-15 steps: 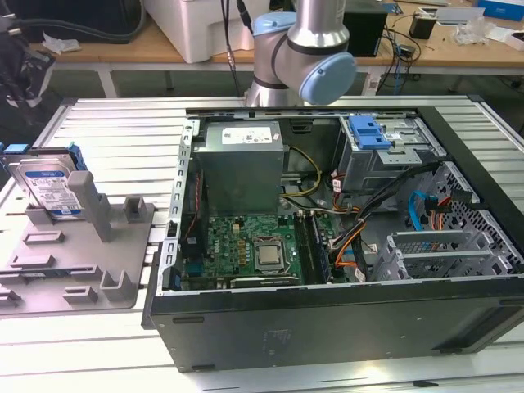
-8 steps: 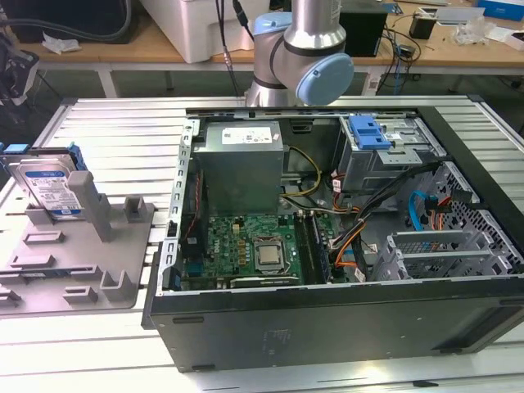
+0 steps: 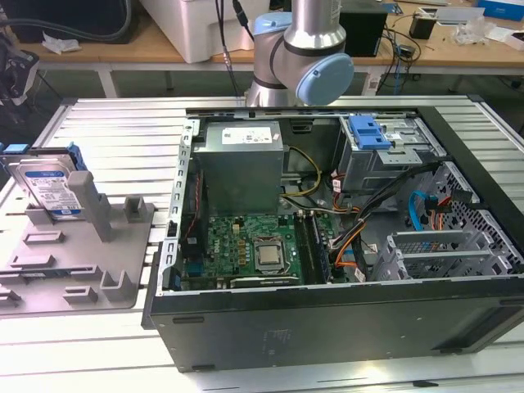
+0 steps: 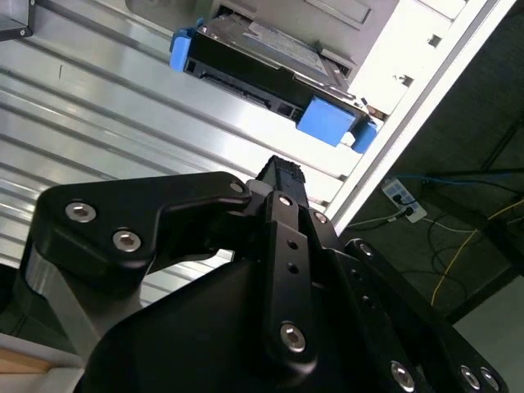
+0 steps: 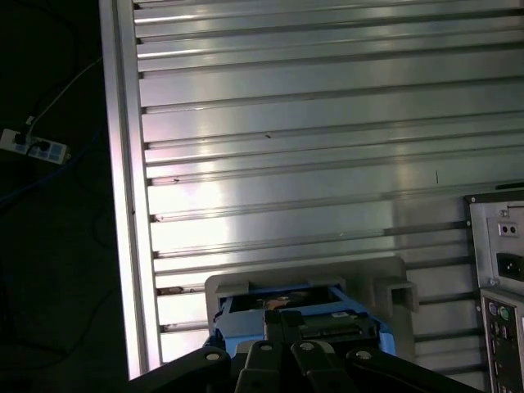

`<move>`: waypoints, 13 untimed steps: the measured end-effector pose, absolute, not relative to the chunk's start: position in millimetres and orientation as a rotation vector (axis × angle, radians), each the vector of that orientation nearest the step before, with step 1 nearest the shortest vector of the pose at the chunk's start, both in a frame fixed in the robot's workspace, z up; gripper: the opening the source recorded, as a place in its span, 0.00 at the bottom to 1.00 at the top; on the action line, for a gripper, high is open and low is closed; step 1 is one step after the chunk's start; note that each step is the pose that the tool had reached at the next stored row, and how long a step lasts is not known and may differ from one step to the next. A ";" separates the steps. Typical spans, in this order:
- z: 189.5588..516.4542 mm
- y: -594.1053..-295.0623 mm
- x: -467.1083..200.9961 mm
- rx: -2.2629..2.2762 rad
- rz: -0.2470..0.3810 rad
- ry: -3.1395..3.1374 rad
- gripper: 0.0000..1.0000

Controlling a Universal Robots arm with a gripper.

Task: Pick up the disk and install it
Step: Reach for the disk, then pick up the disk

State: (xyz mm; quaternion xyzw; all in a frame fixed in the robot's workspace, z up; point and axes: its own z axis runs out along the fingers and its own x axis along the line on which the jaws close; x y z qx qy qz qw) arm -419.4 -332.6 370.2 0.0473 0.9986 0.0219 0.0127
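The disk (image 3: pixel 49 188) leans upright in a grey plastic stand (image 3: pixel 82 254) at the exterior view's left, its white-and-blue label facing out and a blue carrier frame along its edges. Both wrist views look down on the disk (image 4: pixel 270 70) (image 5: pixel 237 323) from some way off, edge-on, with blue carrier ends showing. My gripper (image 4: pixel 282 173) (image 5: pixel 282 318) hangs over it, apart from it, black fingers drawn together with nothing between them. The arm's elbow (image 3: pixel 303 57) stands behind the computer case.
An open computer case (image 3: pixel 327 327) lies on the ribbed metal table (image 3: pixel 123 123), to the exterior view's right of the stand. Inside are a grey power-supply box (image 3: pixel 241 164), a motherboard (image 3: pixel 262 250), cables and a drive bay with a blue latch (image 3: pixel 368 131). The case's rear panel (image 5: pixel 501 270) borders the first wrist view.
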 end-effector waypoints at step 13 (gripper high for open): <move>370.2 -332.2 -419.4 0.147 0.068 3.112 0.11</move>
